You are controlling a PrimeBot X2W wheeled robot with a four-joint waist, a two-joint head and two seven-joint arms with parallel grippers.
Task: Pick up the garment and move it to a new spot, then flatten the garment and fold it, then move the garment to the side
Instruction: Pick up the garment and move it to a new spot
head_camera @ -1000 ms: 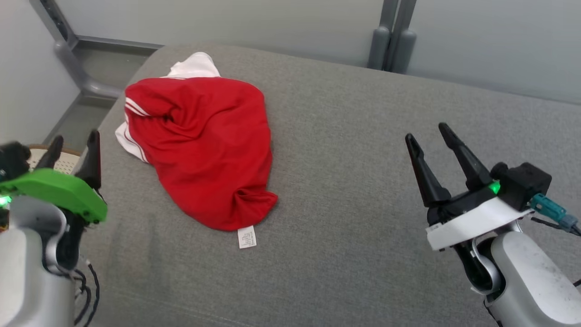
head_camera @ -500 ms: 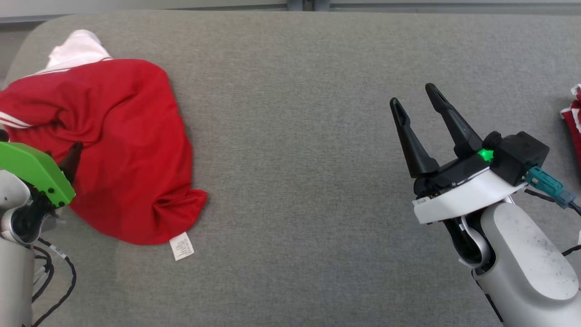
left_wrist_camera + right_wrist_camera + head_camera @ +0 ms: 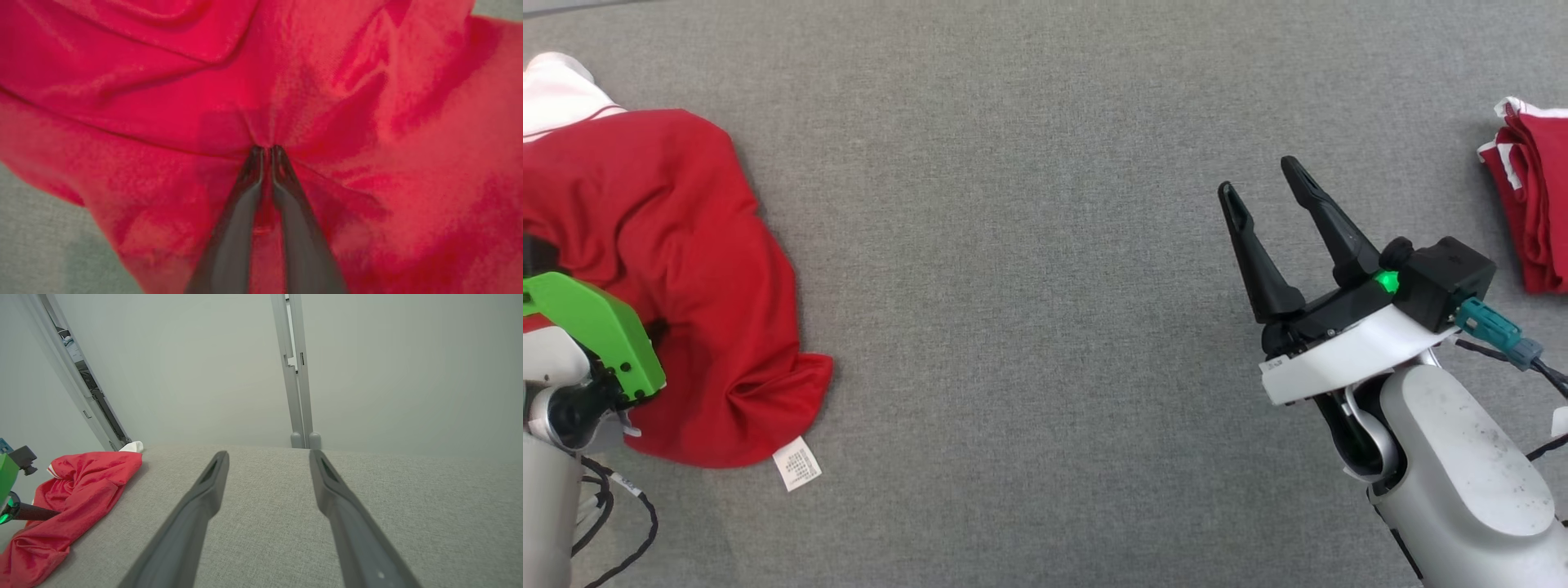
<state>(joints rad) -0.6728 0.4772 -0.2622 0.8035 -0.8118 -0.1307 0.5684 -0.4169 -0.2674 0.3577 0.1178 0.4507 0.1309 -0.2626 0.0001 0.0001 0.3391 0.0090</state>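
Because we want to lift it, our left hand (image 3: 266, 149) pinches a fold of the red garment (image 3: 686, 245), bunched at 9 o'clock on the cushion (image 3: 1013, 327); right hand (image 3: 1258, 175), 4 o'clock, wide, empty.

garment (image 3: 686, 245) cut off at left edge, red cloth (image 3: 1539, 220) at right edge

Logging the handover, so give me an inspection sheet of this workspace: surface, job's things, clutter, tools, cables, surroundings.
Surface: grey fabric pad.
Job's things: red garment crumpled at the left, white label poking out.
Clutter: second red-and-white garment at the right edge.
Tools: left tool shut on the red garment; right tool open, holding nothing.
Cables: black cables at lower left; teal plug beside the right tool.
Surroundings: pale wall panels, grey posts.
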